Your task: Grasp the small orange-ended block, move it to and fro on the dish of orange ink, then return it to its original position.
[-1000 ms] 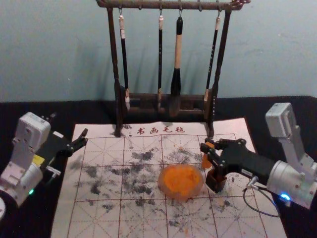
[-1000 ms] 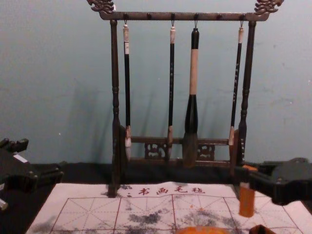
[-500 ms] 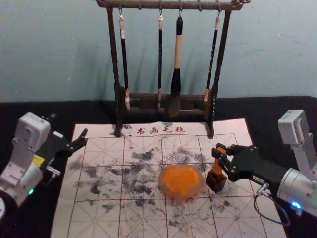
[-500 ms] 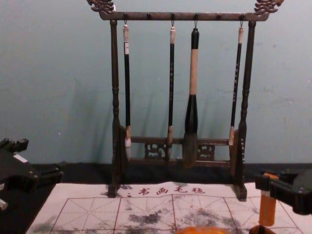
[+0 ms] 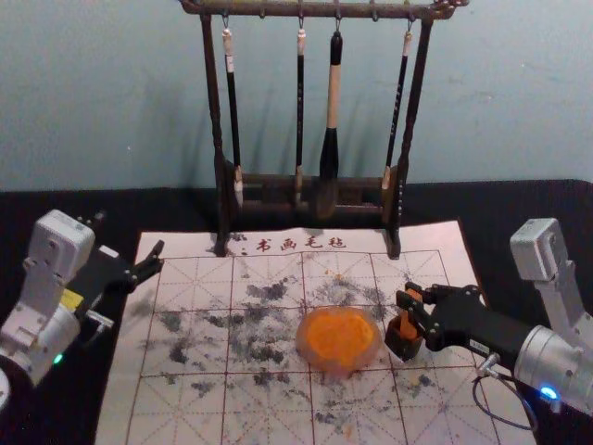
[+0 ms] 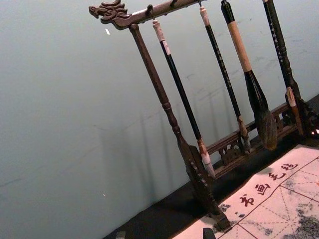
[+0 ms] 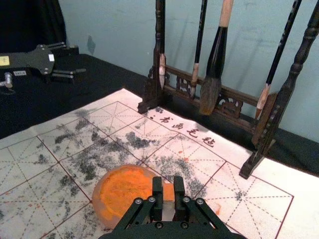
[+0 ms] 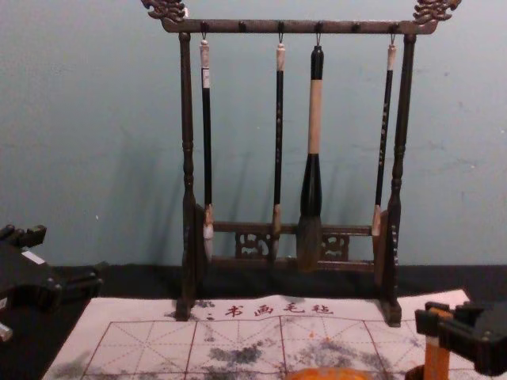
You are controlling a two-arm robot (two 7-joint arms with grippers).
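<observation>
In the head view my right hand (image 5: 411, 306) clenches the block (image 5: 409, 327) just right of the dish (image 5: 338, 339), at the box (image 5: 404, 348), though I can't tell if it's inside; my left hand (image 5: 130, 239), spread apart, is parked well left of the dish. My left wrist view shows brushes on the rack (image 6: 168, 105). My right wrist view has the block pinched beside the dish, and the chest view shows it upright, right of the dish.

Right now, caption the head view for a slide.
Right claw grips the orange block at the dark box, beside the ink dish.
</observation>
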